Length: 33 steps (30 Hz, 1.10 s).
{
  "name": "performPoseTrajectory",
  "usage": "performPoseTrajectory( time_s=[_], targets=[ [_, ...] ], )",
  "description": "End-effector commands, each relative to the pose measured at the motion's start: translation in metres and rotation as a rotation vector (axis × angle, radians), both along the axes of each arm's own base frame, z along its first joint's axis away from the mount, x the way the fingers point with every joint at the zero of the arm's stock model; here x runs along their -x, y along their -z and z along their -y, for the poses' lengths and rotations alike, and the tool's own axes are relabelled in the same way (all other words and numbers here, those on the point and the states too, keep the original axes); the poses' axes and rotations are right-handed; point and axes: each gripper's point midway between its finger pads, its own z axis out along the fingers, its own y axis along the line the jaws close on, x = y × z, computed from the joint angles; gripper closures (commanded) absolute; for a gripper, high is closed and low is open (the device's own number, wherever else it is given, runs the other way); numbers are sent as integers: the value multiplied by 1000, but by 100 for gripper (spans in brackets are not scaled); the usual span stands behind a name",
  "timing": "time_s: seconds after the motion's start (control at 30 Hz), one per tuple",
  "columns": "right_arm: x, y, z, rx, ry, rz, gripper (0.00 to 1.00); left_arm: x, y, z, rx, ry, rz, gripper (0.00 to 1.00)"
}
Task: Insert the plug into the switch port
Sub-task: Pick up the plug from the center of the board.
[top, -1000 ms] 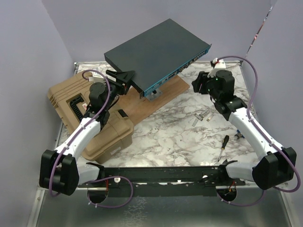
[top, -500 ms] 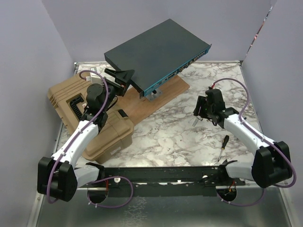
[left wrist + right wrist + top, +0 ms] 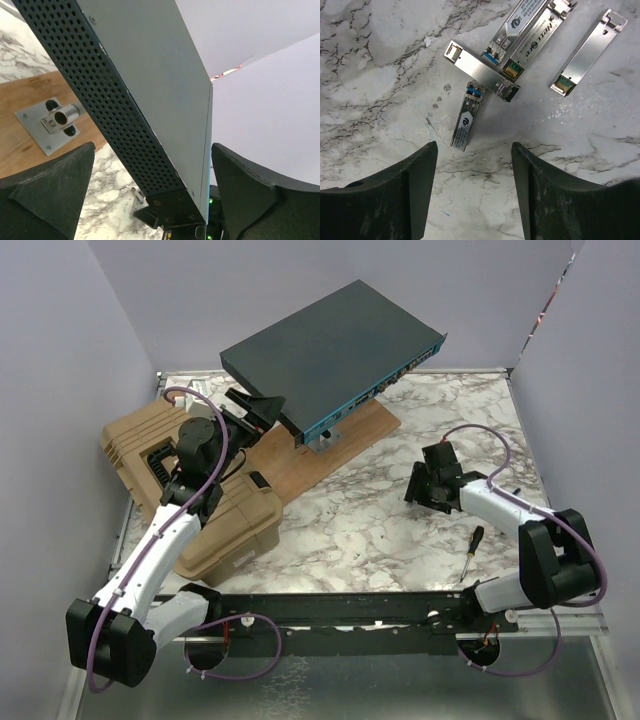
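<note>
Hovering right claw (image 3: pixel 474 150), jaws apart and empty, over plugs (image 3: pixel 466 122) loose on tabletop (image 3: pixel 380 520). Holding left claw (image 3: pixel 152 150) wide apart at corner of switch (image 3: pixel 330 355), propped on stand (image 3: pixel 55 120) at back. Pick and insertion pending.

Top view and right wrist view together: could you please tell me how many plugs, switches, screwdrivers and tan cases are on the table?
Plugs: 5
Switches: 1
Screwdrivers: 1
Tan cases: 1
Total: 8
</note>
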Motion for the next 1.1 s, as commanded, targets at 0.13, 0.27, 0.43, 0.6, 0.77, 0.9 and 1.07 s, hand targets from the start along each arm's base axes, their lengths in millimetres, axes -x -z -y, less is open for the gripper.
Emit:
performPoseTrajectory(
  time_s=[0.13, 0.27, 0.43, 0.6, 0.77, 0.9, 1.07],
  targets=[
    [-7, 20, -27, -91, -31, -15, 37, 4, -14, -9, -107, -49, 49, 1],
    [-22, 19, -42, -135, -54, 8, 37, 5, -15, -9, -110, -48, 51, 1],
    [-47, 7, -65, -188, -132, 69, 37, 6, -16, -9, -112, -47, 54, 1],
    [-66, -12, -73, -176, -204, 113, 37, 5, -15, -8, -110, -46, 51, 1],
    [-72, -17, -61, -93, -209, 120, 39, 6, -14, -8, -113, -45, 51, 1],
    [-68, -4, -44, 7, -189, 51, 41, 7, -14, -9, -115, -45, 54, 1],
    [-41, 4, -46, -34, -208, -6, 41, 5, -16, -13, -124, -71, 59, 1]
  ],
)
